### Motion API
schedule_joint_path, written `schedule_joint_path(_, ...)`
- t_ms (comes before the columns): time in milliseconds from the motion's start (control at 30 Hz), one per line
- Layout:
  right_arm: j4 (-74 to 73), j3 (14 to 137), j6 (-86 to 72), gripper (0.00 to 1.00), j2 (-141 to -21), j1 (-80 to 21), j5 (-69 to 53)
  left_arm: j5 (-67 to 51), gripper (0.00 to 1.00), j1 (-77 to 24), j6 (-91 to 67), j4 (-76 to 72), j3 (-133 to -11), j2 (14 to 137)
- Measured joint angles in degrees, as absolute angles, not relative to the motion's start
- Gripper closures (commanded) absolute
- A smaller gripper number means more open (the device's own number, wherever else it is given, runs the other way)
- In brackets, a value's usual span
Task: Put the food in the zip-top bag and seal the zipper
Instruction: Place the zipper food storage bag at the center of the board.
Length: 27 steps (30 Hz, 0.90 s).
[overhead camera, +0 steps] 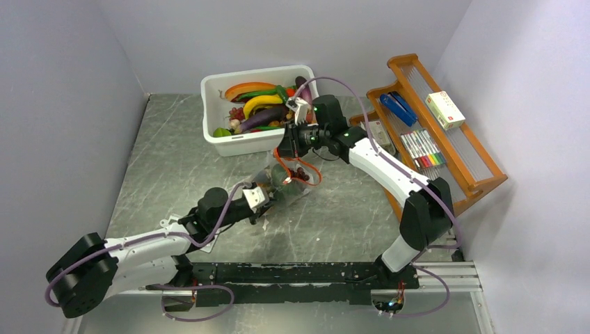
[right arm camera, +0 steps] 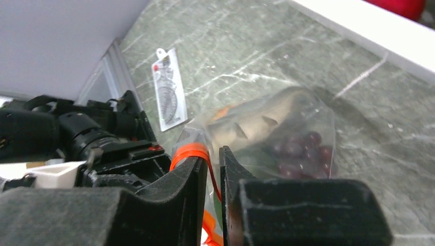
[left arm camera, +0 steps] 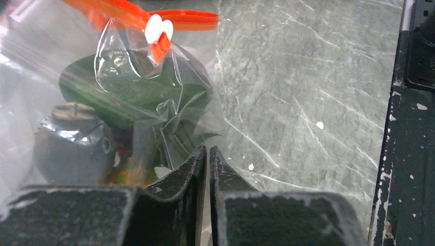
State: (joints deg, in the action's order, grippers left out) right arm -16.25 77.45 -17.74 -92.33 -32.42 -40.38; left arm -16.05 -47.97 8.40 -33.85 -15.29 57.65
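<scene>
The clear zip-top bag (overhead camera: 291, 186) lies crumpled mid-table between my two grippers. Its orange-red zipper (overhead camera: 311, 175) hangs in loose loops at the mouth, with a white slider (left arm camera: 158, 28) on it. Inside the bag (left arm camera: 31, 61) I see a green piece (left arm camera: 133, 92) and, in the right wrist view, a dark red grape bunch (right arm camera: 300, 151). My left gripper (overhead camera: 268, 197) is shut on the bag's near edge (left arm camera: 208, 151). My right gripper (overhead camera: 284, 154) is still part open around the zipper strip (right arm camera: 191, 151), which runs between its jaws (right arm camera: 213, 154).
A white tub (overhead camera: 209, 132) of toy fruits and vegetables stands at the back. A wooden rack (overhead camera: 480, 170) with markers and small boxes sits at the right. A flat white card (right arm camera: 168, 95) lies on the table near my left arm.
</scene>
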Motion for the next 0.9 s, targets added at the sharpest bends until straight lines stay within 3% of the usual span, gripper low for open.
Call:
schedule_joint_path(100, -18.6, 77.4, -18.2, 1.0, -92.8, -32.9, -36.2, -14.4, 0.93, -48.7, 7.0, -35.2, -15.3, 59.4)
schedule_joint_path(133, -19.1, 77.3, -18.3, 1.0, -92.8, -32.9, -35.1, -14.2, 0.93, -48.9, 6.7, -35.3, -15.3, 59.7)
schedule_joint_path(233, -20.1, 77.0, -18.0, 1.0, -92.8, -32.8, -33.1, -13.0, 0.67, -49.1, 5.1, -34.3, -15.6, 59.6)
schedule_joint_path(400, -19.6, 75.4, -12.3, 1.0, -90.7, -34.3, -33.9, -4.8, 0.55, -49.3, -3.6, -27.2, -20.7, 53.0)
schedule_joint_path(600, -19.6, 75.1, -0.6, 1.0, -86.3, -39.6, -34.0, 5.3, 0.41, -42.5, -19.6, -5.0, -43.2, 48.0)
schedule_joint_path(767, -19.8, 72.8, 12.1, 1.0, -82.9, -42.0, -35.4, -4.3, 0.31, -25.7, -24.3, 9.6, -60.4, 56.0)
schedule_joint_path(900, -21.4, 72.0, 23.4, 1.0, -81.3, -46.1, -36.8, -19.1, 0.45, -19.6, -18.5, 20.4, -73.4, 69.3)
